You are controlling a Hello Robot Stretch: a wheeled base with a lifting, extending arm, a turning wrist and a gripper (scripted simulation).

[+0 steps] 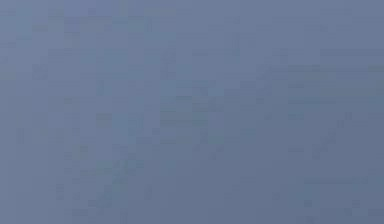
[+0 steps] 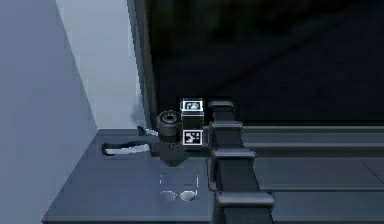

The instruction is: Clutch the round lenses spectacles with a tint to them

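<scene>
- End effector [image 2: 115,150] is above the grey surface [image 2: 95,190], fingers pointing to 9 o'clock. Only bare surface lies behind its tip, so we judge that it holds nothing. We cannot tell how wide the fingers stand.
- Spectacles [image 2: 178,190]: two small pale round lenses, flat on the surface. They are at about 4 o'clock from the fingertips and just beside the arm [image 2: 235,170], at its 9 o'clock.
- Risk: the fingertips look to be past the spectacles. A straight drop would likely meet bare surface and miss them.
- Risk: the arm is close to the frame. Any sideways correction could sweep the spectacles along or knock them askew.
- Risk: a thin frame lying flat gives little to catch. Fingers coming down hard could skid off it or press on a lens.
- Risk: a blank wall [image 1: 192,112] lies ahead, seemingly close. Driving the base forward to realign may bump it.
</scene>
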